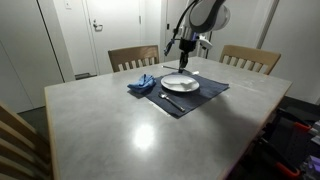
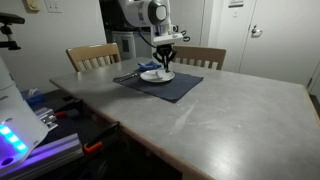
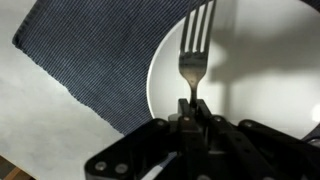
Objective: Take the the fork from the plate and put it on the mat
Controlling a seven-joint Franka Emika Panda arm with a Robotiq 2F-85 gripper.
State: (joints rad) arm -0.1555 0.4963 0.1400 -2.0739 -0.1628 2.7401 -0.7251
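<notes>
Exterior view, arm pose: the arm (image 1: 205, 15) reaches in from the far side of the bench (image 1: 120, 125), its wrist pointing straight down and the end effector (image 1: 185, 57) hanging over the plate (image 1: 180, 84).
Exterior view, surroundings: the plate sits on the dark mat (image 1: 205, 95). A crumpled blue cloth (image 1: 143, 84) lies at the plate's 9 o'clock, and a slim utensil (image 1: 170, 100) lies on the mat at its 7 o'clock. A wooden chair (image 1: 133, 57) stands at 11 o'clock.
Exterior view, arm pose: the arm (image 2: 150, 12) arches down from 12 o'clock, with the end effector (image 2: 164, 55) upright above the plate (image 2: 157, 76).
Exterior view, surroundings: the mat (image 2: 185, 88) spreads under the plate near the far edge of the bench (image 2: 220, 120). The grip is too small to read here.
Wrist view, end effector: the end effector (image 3: 190, 108) enters at 6 o'clock, closed to a narrow gap and pinching the handle of the fork (image 3: 196, 45).
Wrist view, fork: the tines point to 12 o'clock and the fork lies over the white plate (image 3: 255, 90). Whether it touches the plate cannot be told.
Wrist view, surroundings: the mat (image 3: 90, 50) shows at 10 o'clock and bare bench (image 3: 25, 120) at 8 o'clock.
</notes>
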